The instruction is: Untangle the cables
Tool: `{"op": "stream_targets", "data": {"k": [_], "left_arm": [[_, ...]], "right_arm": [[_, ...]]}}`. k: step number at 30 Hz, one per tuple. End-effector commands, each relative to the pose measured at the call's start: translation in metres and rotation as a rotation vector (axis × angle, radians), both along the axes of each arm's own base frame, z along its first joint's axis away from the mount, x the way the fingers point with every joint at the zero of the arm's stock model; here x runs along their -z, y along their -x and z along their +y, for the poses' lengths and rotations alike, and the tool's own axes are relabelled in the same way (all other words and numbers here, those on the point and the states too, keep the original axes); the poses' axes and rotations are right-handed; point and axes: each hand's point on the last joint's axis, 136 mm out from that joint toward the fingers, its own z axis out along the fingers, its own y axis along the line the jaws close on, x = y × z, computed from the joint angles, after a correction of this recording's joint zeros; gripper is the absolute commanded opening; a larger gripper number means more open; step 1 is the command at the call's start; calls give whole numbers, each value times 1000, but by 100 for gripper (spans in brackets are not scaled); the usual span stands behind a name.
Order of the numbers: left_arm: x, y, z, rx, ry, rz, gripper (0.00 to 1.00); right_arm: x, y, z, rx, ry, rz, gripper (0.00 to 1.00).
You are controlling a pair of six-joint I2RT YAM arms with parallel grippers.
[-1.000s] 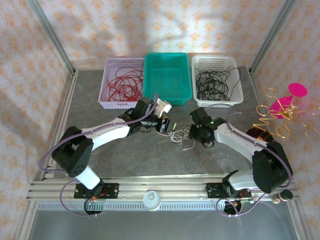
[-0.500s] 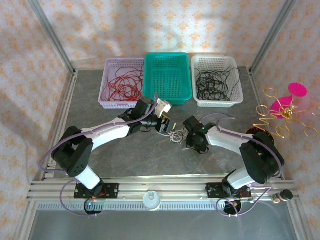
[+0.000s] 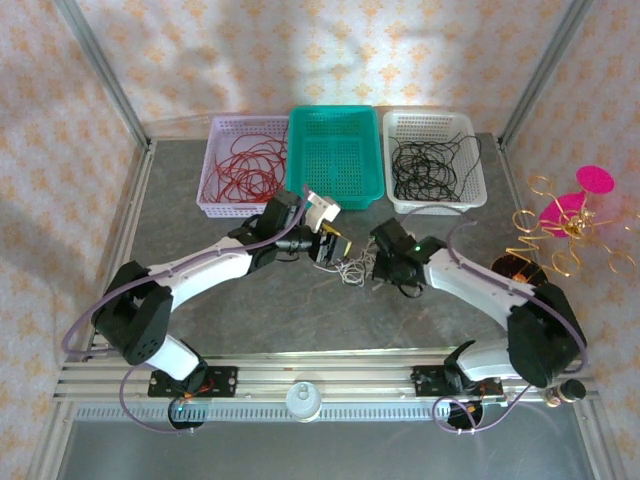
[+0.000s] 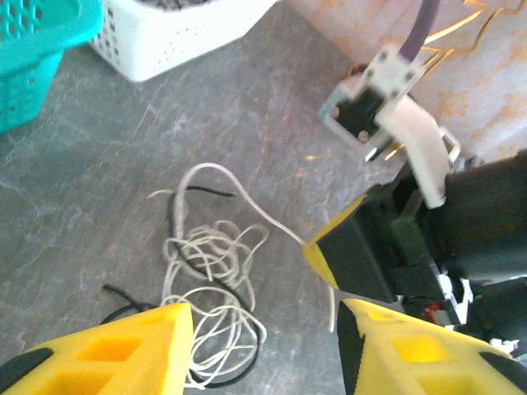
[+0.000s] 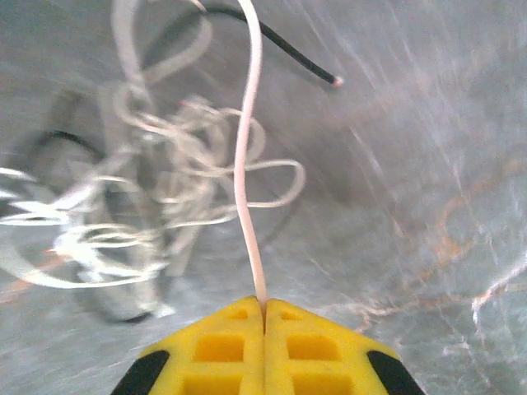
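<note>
Right in the middle of the gray table [image 3: 250, 310] lie the cables [image 3: 352, 268], all mixed up in a small loopy clump. Most of the loops are white, with a few black bits [image 4: 210, 191] poking out. The clump sits flat on the table between the two claws.

One white strand [image 5: 247, 164] runs up out of the clump and goes straight into the right claw [image 5: 263, 317]. That claw is pinched tight on the strand, with its two yellow fingers pressed together. It is low down, just beside the clump on the right.

The left claw [image 4: 263, 329] hangs over the clump from the other side. Its yellow fingers [image 4: 140, 346] are spread apart, and the loops show on the table below them. It is not gripping any wire.

At the back of the table three baskets stand in a row, side by side. The pale purple basket [image 3: 235, 210] on the left has red wires [image 3: 245, 165] in it. The green basket [image 3: 335, 160] is in the middle. The white basket [image 3: 440, 207] on the right has black wires [image 3: 430, 168] in it.

Far off to the right stands a gold wire ornament [image 3: 560, 225] with a pink top.
</note>
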Motion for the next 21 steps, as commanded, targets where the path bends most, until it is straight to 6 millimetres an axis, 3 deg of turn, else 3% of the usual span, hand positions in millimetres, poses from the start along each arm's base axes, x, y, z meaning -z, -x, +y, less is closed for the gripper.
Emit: {"op": "stream_targets", "data": {"k": [1,3,8,17,21], "left_arm": [[-58,-10,20,-29,186,-81,51],[-80,-10,32,-29,245,-133,53],[-102,0,32,56,194,-212,59],[-112,18,4,236,224,-244,66],[-108,23,-7,273,223,-278,67]], "right_arm": [[-62,-6,14,-191,-36,-132,0],[-95,-4,27,-277,-97,-193,0],[-158,1,39,-418,-149,-309,0],[-221,16,67,-638,-273,-441,0],[-243,24,75,-702,-330,-473,0]]}}
